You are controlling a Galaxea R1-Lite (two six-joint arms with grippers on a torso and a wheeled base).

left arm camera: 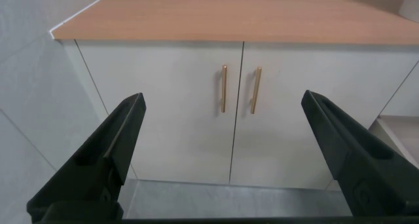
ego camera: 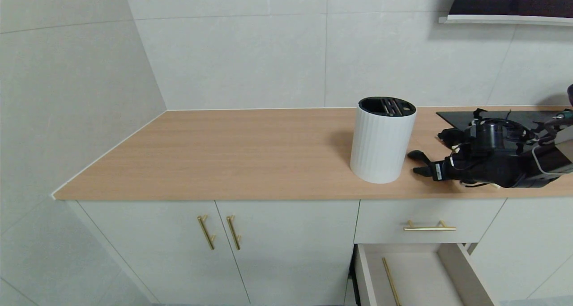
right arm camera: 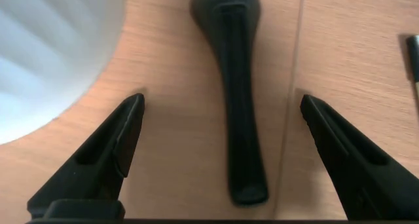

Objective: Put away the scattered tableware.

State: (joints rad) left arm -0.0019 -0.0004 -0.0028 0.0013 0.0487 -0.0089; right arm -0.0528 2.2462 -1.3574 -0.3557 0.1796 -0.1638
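Head view: right arm lies low over the table [ego camera: 224, 154], coming in from the right. Its hand [right arm camera: 220, 101] points at the white ribbed holder [ego camera: 381, 145]. A small white tag sits on the hand's body; I cannot read its print. I find no other legible writing.

Right wrist view: the fingers [right arm camera: 111, 152] are spread wide, one on each side of a black utensil [right arm camera: 241, 139], clear of it on both sides. The utensil lies flat on the table with its rounded end toward the holder, just beside the holder's base and not touching it. I cannot tell whether the fingertips touch the table.

The holder stands upright near the table's front edge. Its black top has slots. A black hob [ego camera: 492, 116] lies behind the right arm.

Left wrist view: the left hand [left arm camera: 222, 103] is also spread wide and holds nothing. It sits below the table edge and faces the two cabinet doors [left arm camera: 163, 112] with their gold handles [left arm camera: 224, 88].

A drawer [ego camera: 461, 270] under the right hand is pulled open, with a gold bar lying in it.
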